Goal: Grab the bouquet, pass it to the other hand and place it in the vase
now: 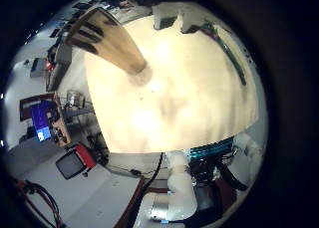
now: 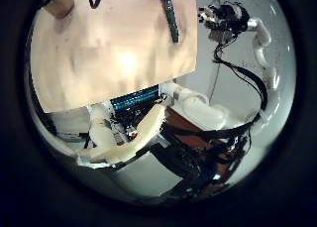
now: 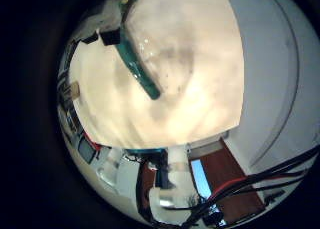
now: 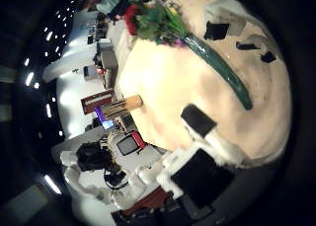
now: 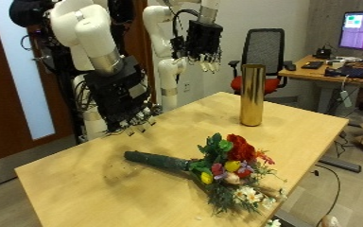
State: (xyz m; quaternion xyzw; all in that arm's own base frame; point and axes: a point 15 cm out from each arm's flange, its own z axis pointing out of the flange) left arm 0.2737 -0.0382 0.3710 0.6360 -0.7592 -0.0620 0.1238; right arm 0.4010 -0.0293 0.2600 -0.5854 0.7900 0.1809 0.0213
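In the outside view the bouquet, red, yellow and white flowers with a dark green wrapped stem, lies flat on the wooden table. The tall gold vase stands upright near the table's far edge. My right hand hangs above the table just beyond the bouquet's stem end, fingers relaxed, open and holding nothing. My left hand is high up behind the table, away from the vase, open and holding nothing. The right thumb side palm view shows the bouquet and the vase. The right little finger side palm view shows the stem.
An office chair and a desk with a monitor stand behind the table. The left little finger side palm view shows the vase on the table. The left thumb side palm view shows the bouquet's stem.
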